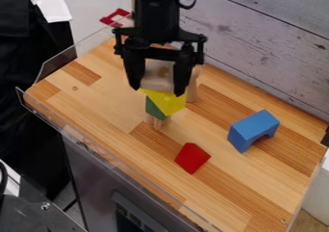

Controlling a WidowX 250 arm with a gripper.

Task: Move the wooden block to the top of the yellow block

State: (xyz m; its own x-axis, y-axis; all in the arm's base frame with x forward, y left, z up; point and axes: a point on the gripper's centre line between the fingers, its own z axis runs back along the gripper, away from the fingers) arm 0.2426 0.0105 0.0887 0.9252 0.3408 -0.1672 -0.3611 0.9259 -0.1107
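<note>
The black gripper [157,91] hangs over the upper middle of the table, its two fingers on either side of a pale wooden block [158,75] and shut on it. Directly below the wooden block is the yellow block [168,102]; whether the two touch cannot be told. Under the yellow block's left side a green block [153,109] shows, with a piece of light wood [155,123] beneath it. The gripper partly covers the wooden block.
An upright wooden piece [192,87] stands just right of the stack. A red block [192,158] lies toward the front, and a blue arch block [253,130] is on the right. Clear low guards line the table's left edge; a plank wall rises behind.
</note>
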